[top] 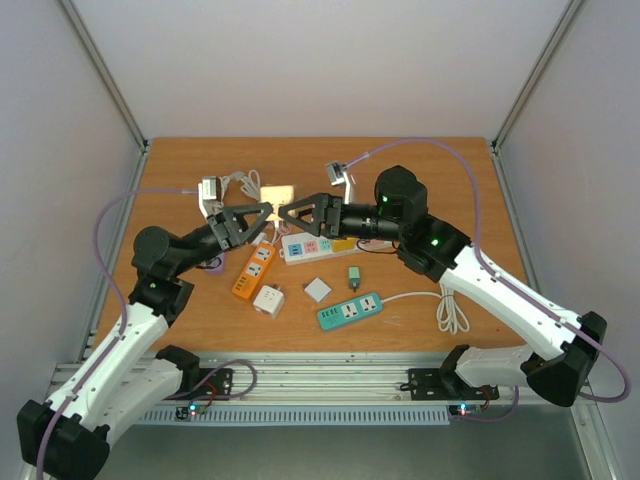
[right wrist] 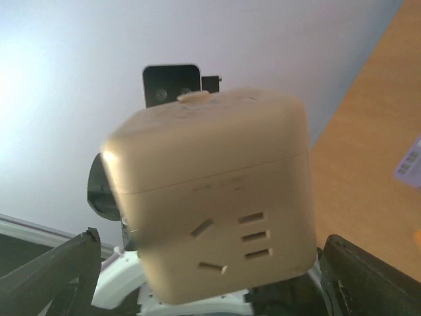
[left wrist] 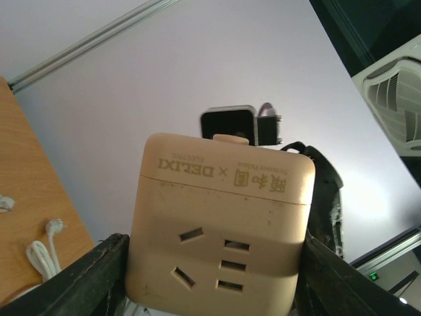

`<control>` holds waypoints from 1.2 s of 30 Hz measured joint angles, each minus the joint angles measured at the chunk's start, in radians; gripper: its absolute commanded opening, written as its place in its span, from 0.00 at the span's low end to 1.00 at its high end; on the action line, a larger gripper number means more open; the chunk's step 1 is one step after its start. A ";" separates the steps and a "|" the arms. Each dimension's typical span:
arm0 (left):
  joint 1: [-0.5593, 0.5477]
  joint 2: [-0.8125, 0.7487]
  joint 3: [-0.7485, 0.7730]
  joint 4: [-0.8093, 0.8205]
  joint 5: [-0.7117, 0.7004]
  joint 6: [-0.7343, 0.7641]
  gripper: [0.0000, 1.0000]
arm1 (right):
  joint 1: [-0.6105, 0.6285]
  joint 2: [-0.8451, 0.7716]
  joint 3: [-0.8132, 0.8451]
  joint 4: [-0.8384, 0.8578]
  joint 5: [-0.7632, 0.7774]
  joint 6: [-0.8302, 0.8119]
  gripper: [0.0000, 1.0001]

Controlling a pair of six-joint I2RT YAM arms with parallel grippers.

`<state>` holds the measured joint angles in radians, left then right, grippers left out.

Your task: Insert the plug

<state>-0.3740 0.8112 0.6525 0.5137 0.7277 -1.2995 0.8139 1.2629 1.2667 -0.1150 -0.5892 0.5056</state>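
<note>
A beige cube socket (top: 281, 194) is held in the air above the back middle of the table. My left gripper (top: 264, 214) is shut on it; in the left wrist view the cube (left wrist: 223, 224) fills the space between both black fingers (left wrist: 99, 276), its slotted face toward the camera. My right gripper (top: 292, 213) faces it from the right. In the right wrist view the cube (right wrist: 217, 197) is blurred and sits between wide-spread fingers (right wrist: 375, 276), with a gap on the left side. A small green plug (top: 354, 275) lies on the table.
Below the grippers lie an orange power strip (top: 255, 268), a white strip with coloured sockets (top: 315, 247), a teal strip (top: 350, 311) with a coiled white cable (top: 452, 310), a white cube adapter (top: 268, 299) and a small white square (top: 317, 290). White plugs with cables (top: 225, 187) lie behind.
</note>
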 measured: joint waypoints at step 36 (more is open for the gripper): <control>0.003 0.169 0.455 -1.010 0.496 1.122 0.44 | -0.001 0.095 0.400 -0.770 -0.076 -0.824 0.92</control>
<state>-0.3706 0.9802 1.1076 -0.4961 1.2240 -0.1772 0.8127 1.3575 1.6665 -0.8852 -0.6651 -0.3180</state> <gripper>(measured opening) 0.616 0.935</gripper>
